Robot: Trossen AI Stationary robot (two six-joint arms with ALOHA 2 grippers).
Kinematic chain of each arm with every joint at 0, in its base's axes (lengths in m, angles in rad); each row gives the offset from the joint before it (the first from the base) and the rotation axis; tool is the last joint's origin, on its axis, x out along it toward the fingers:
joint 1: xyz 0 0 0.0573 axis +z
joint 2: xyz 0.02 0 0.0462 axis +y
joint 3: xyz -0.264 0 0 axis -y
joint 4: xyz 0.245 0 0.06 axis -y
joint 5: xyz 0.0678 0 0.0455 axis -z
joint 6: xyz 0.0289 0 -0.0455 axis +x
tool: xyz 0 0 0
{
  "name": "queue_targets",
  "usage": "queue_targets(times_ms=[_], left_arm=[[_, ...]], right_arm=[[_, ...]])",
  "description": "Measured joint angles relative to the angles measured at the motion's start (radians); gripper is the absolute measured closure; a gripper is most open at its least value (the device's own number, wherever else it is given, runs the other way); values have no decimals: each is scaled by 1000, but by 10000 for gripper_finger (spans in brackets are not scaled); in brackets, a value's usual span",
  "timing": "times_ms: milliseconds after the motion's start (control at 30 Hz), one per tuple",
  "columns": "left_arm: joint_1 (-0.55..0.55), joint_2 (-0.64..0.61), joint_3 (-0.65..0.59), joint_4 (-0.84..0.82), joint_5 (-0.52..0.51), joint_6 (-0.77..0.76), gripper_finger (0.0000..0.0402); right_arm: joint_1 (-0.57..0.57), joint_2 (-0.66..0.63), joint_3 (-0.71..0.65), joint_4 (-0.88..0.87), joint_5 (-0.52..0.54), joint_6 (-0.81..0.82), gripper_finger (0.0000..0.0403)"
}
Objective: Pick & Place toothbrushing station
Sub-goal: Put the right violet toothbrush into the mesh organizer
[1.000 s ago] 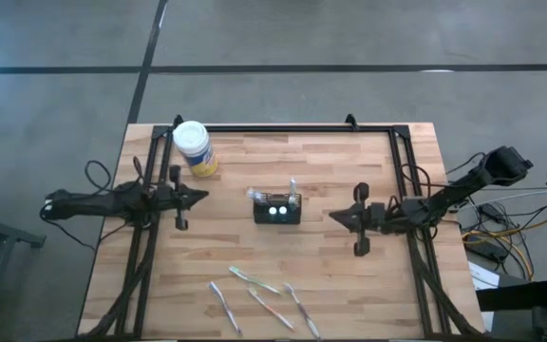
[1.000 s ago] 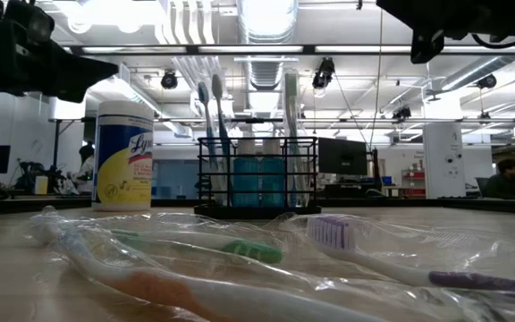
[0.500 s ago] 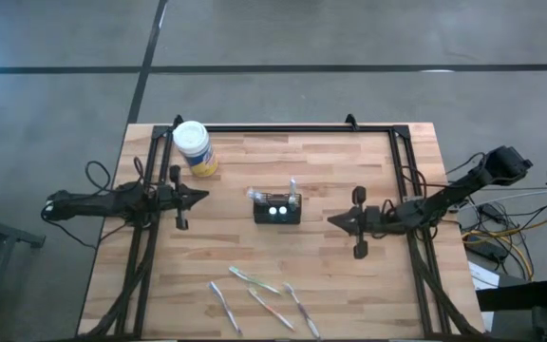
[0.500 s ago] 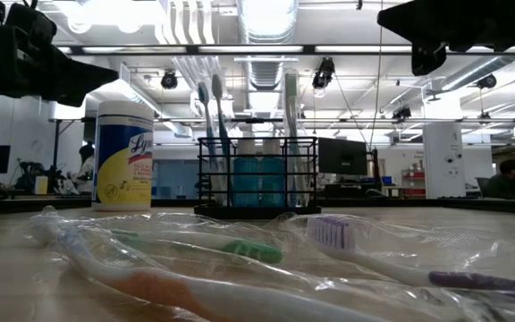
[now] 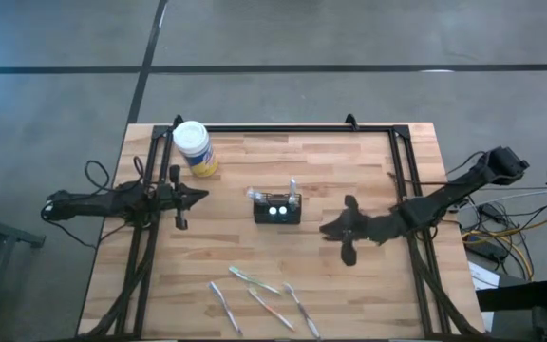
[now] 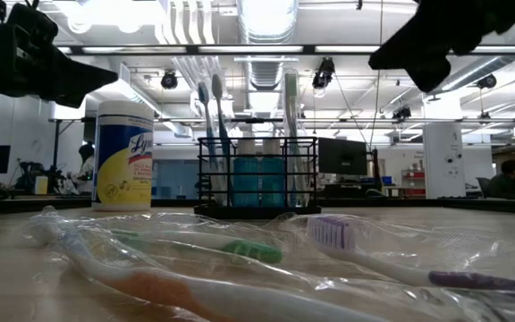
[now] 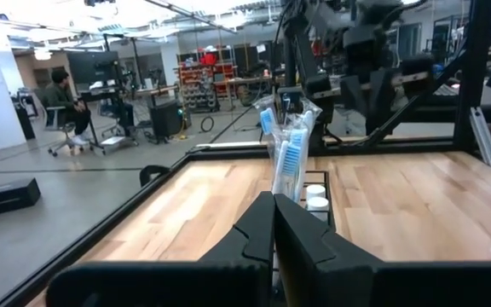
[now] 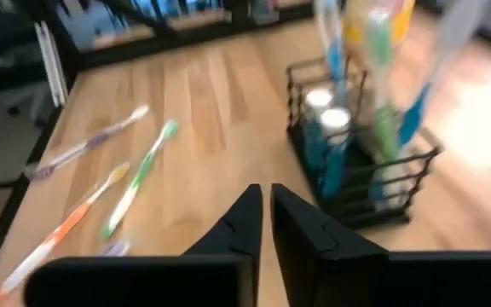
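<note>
High view: caddy [image 5: 277, 210] is seen standing mid-table w/ upright brushes [image 5: 293, 189] in it, a yellow jar [image 5: 195, 148] well apart toward the far left corner, and four loose brushes [image 5: 264, 299] laid near the front edge. L gripper [image 5: 200, 197] is held left of the caddy, apart from it, fingers pressed together on nothing. R gripper [image 5: 327, 229] is seen right of the caddy, clear of it, tips nearly together w/ a thin slit between, nothing held.
</note>
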Motion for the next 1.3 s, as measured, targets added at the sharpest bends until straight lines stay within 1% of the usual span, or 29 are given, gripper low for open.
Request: queue_targets(times_ms=[133, 367, 467, 600, 733, 800, 867, 1067, 1233, 1300], left_arm=[[0, 1, -1, -2, 0, -1, 390], [0, 1, 4, 0, 1, -77, 390], [0, 1, 11, 0, 1, -82, 390], [-1, 0, 17, 1, 2, -84, 390], [-1, 0, 17, -1, 2, -88, 390], [-1, 1, 17, -7, 3, -88, 390], [-1, 1, 16, -12, 3, -88, 390], [-1, 1, 16, -13, 4, -87, 390], [-1, 1, 16, -12, 3, -88, 390], [-1, 1, 19, -13, 3, -99, 390]], right_arm=[[22, 130, 183, -207, -75, 98, 340], [54, 439, 542, -586, -92, 279, 275], [56, 579, 692, -733, -187, 351, 253], [57, 748, 868, -828, -304, 380, 236], [69, 880, 1009, -888, -316, 394, 229], [74, 925, 1051, -914, -333, 402, 223], [75, 952, 1073, -914, -381, 417, 215], [82, 982, 1091, -892, -463, 482, 195], [86, 983, 1092, -867, -463, 557, 191], [88, 986, 1089, -867, -446, 599, 190]])
